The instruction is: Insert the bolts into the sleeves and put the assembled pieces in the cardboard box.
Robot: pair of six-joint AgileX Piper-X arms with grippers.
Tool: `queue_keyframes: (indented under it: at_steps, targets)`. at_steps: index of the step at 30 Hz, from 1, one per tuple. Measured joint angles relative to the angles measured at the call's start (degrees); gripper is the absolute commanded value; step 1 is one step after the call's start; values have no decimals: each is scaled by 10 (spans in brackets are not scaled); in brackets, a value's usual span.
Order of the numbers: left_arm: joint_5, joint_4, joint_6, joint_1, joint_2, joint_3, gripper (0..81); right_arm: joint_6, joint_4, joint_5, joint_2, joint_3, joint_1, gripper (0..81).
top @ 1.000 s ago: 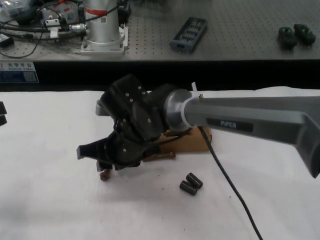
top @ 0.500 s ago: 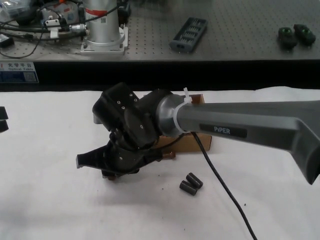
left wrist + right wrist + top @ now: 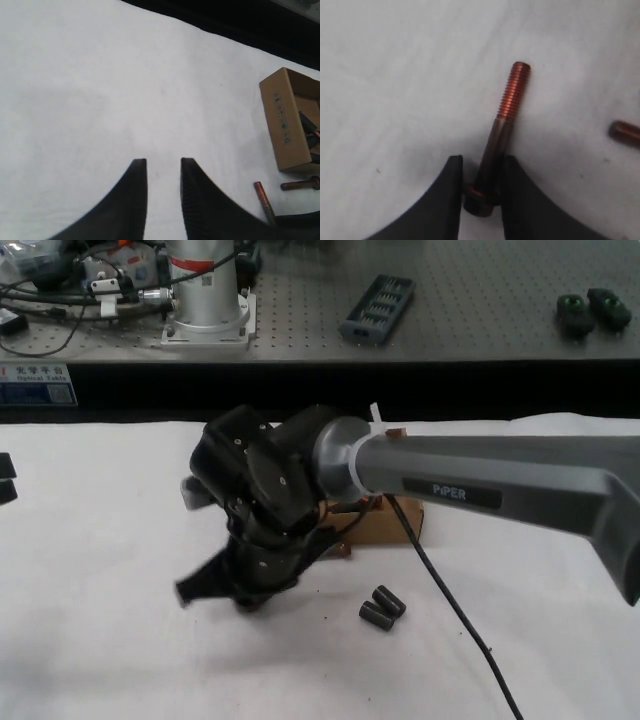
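My right gripper (image 3: 482,160) is shut on a copper-coloured bolt (image 3: 506,112) near its head, with the threaded end sticking out past the fingertips. In the high view this gripper (image 3: 215,585) hangs over the white cloth, left of the cardboard box (image 3: 390,525), which the arm partly hides. Two black sleeves (image 3: 382,607) lie together on the cloth in front of the box. My left gripper (image 3: 163,161) is open by a narrow gap with nothing in it, over bare cloth. Beyond it lie the box (image 3: 290,122), with dark pieces inside, and one loose bolt (image 3: 264,196).
Another bolt's end (image 3: 625,134) lies close to the held one. A black cable (image 3: 450,610) trails from the right arm across the cloth. Behind the cloth, the perforated bench carries a metal post (image 3: 205,290), a ridged black block (image 3: 377,306) and small dark parts (image 3: 592,310).
The right gripper has turned; the bolt that lay under its fingers no longer shows on the cloth. Sleeves and box have stayed put.
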Motion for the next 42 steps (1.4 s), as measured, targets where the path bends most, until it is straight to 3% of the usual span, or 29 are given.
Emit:
queue_keyframes:
  at_steps: [9, 15, 20, 24, 26, 30, 36, 42]
  targets:
    - [99, -18, 17, -20, 0, 0, 178, -114, 89, 35, -60, 71, 1, 106]
    - [63, -60, 108, -46, 0, 0, 178, -142, 82, 26, -118, 143, 9, 106]
    - [51, -96, 120, -46, 0, 0, 188, -147, 17, -19, -184, 225, 29, 106]
    - [68, -103, 120, -48, 8, 0, 243, -152, -9, -30, -205, 236, 45, 117]
    - [79, -101, 128, -52, 16, 0, 281, -167, -19, -45, -211, 237, 53, 181]
    - [94, -93, 160, -63, 21, 0, 334, -184, -5, -76, -211, 238, 57, 410]
    - [108, -84, 259, -106, 21, 0, 351, -186, 71, -25, -213, 240, 54, 295]
    - [111, -34, 383, -160, 21, 0, 387, -179, 76, -13, -233, 254, 29, 296]
